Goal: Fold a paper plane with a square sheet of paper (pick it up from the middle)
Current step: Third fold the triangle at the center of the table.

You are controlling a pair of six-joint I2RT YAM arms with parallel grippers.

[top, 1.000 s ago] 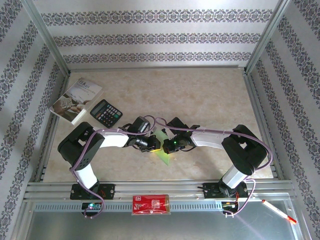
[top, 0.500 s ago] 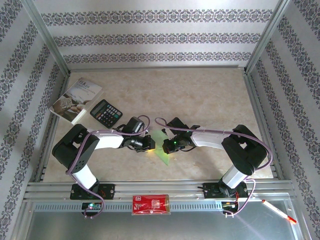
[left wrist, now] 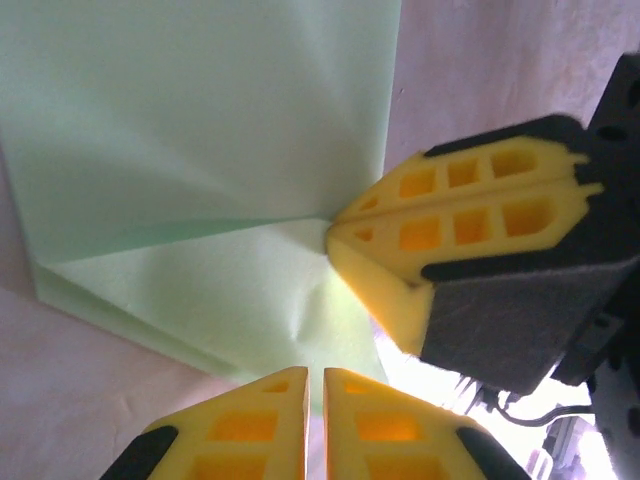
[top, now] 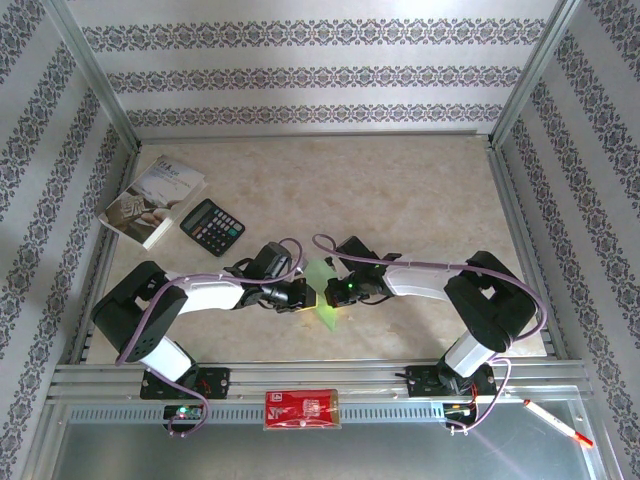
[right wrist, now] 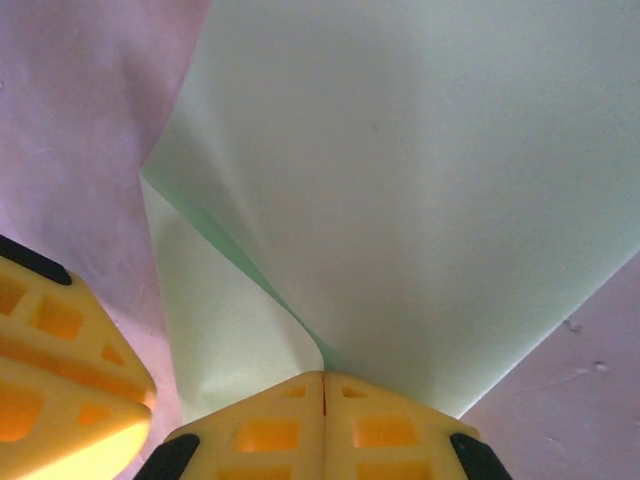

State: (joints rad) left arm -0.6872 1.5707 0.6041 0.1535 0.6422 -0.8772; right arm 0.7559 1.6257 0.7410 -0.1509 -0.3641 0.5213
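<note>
Square sheet of paper (top: 326, 312), light green and creased. Clamped tight at a fold by right gripper (right wrist: 323, 380), left gripper just clear of one edge, tips nearly meeting. All just right of the black calculator (top: 212, 226), slightly nearer.

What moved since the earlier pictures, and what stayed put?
The left arm swung its elbow out toward the near left and lower; the left fingers are off the green paper. The right fingers kept hold of it. The calculator, booklet and red packet did not move.
</note>
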